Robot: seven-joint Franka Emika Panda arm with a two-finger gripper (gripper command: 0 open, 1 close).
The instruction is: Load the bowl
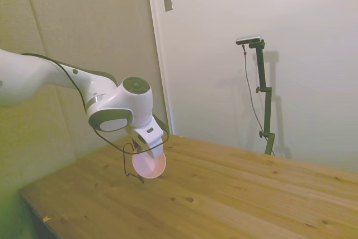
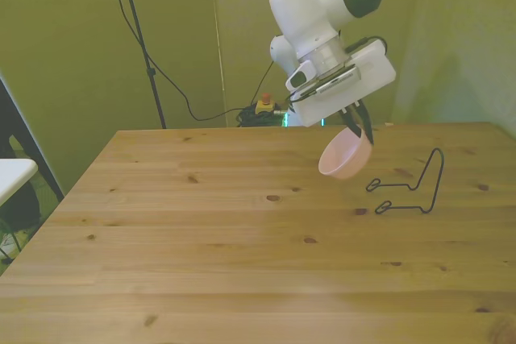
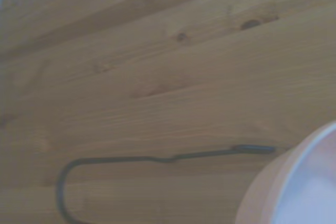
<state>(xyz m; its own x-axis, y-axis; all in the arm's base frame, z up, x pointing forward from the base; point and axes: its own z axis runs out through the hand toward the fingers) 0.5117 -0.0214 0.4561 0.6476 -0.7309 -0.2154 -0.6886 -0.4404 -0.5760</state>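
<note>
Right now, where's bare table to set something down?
The tabletop is bare across the front view's left and near side. Crowded only at the front view's right: wire rack, with the claw holding the pink bowl above the table beside it.

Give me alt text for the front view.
A white robot arm holds a small pink bowl tilted in its gripper above a wooden table. A black wire stand sits on the table toward the front view's right.
</note>
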